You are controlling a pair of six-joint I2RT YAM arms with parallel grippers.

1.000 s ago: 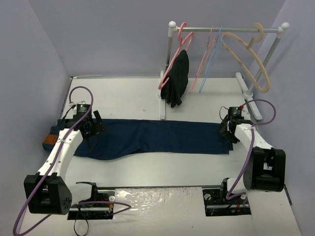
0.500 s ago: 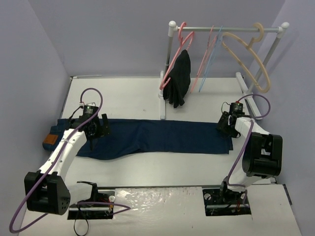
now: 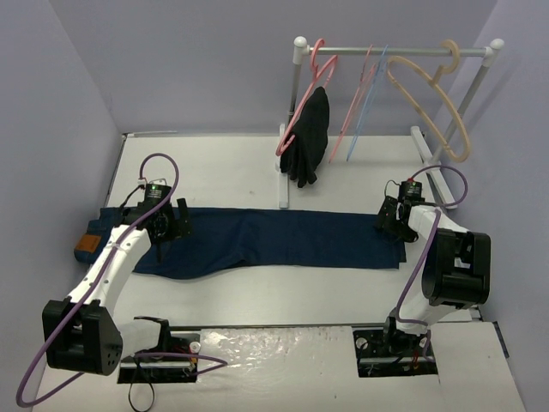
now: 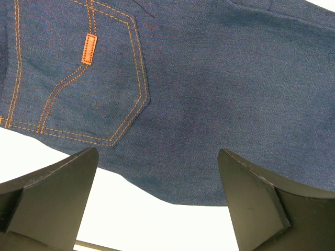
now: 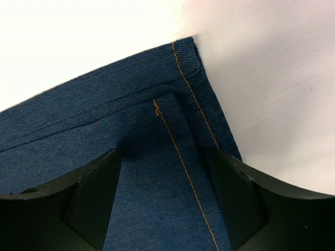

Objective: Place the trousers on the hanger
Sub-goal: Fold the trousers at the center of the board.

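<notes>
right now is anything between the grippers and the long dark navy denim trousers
Nothing visible. The left gripper and right gripper both sit directly over the long dark navy denim trousers, jaws open, with only bare denim in each gap.

Navy trousers (image 3: 274,240) lie spread flat; light-blue hanger (image 3: 366,107) hangs behind them.

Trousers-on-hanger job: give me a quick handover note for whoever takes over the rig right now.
Left gripper: open, above the back-pocket end of the long dark navy denim trousers, holding nothing.
Right gripper: open, jaws straddling the leg hem, not clamped.
Trousers lie flat across the white table, waistband left, hems right.
Thin light-blue wire hanger hangs on the white rack rail at the back.
Done: nothing on the hanger yet.
Left to do: fetch the hanger, drape the trousers over it.
</notes>
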